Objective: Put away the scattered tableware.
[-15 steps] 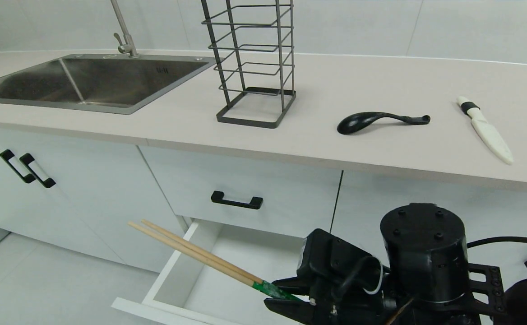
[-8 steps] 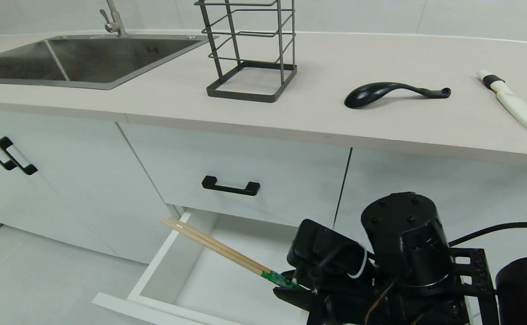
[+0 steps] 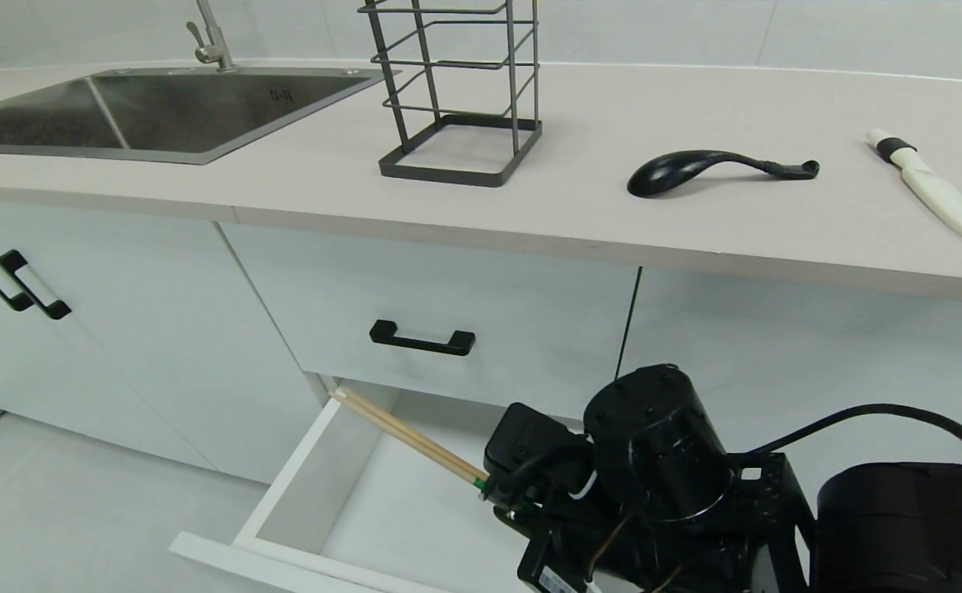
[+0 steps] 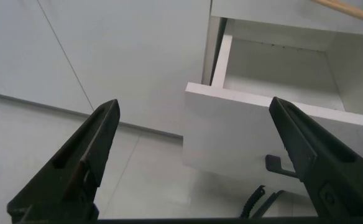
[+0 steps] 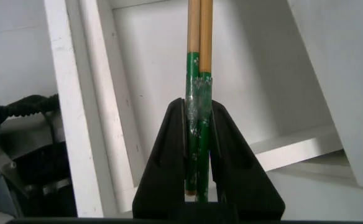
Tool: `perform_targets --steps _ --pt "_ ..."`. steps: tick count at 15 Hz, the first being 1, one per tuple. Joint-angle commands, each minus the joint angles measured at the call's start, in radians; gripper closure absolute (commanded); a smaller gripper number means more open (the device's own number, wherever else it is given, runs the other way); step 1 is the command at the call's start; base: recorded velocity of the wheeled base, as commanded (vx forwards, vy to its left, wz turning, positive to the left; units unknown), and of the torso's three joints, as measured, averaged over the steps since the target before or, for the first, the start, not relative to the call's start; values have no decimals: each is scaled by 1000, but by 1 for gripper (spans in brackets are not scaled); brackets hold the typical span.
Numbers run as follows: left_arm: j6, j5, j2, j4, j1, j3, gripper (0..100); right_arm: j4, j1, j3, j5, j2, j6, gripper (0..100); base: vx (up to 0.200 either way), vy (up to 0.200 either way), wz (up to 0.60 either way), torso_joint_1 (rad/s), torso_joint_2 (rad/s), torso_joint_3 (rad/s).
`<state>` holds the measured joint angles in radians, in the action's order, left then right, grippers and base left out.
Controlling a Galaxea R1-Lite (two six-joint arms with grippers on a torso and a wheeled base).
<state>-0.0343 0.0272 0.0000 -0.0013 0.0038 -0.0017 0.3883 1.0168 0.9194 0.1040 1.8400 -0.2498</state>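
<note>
Head view: right claw [image 3: 493, 492] gripping chopsticks [image 3: 407, 435] by green ends, hovering over open drawer [image 3: 279, 494], sticks' long axis pointing toward drawer's back corner; left claw [image 4: 191, 106] gaping open outside drawer front.

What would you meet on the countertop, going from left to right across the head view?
sink → wire rack → black spoon → white knife

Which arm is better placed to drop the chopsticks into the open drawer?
Right. The right hand is shut on the chopsticks, which reach over the open drawer. The left hand is open and empty, outside the drawer's front.
</note>
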Motion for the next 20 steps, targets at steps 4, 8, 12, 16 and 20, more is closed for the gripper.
perform_targets --steps 4,8,12,16,20 --pt "-1 0 0 0 1 0 0 -97 -3 159 37 117 46 100 0 0 0 0 0 0" --pt "1 0 0 0 1 0 0 -135 -3 188 66 154 46 100 0 0 0 0 0 0" --pt "-1 0 0 0 1 0 0 -135 -3 199 69 179 44 100 0 0 0 0 0 0" --pt "-1 0 0 0 1 0 0 -137 -3 242 103 228 44 100 0 0 0 0 0 0" --pt "-1 0 0 0 1 0 0 -140 -3 245 108 240 47 100 0 0 0 0 0 0"
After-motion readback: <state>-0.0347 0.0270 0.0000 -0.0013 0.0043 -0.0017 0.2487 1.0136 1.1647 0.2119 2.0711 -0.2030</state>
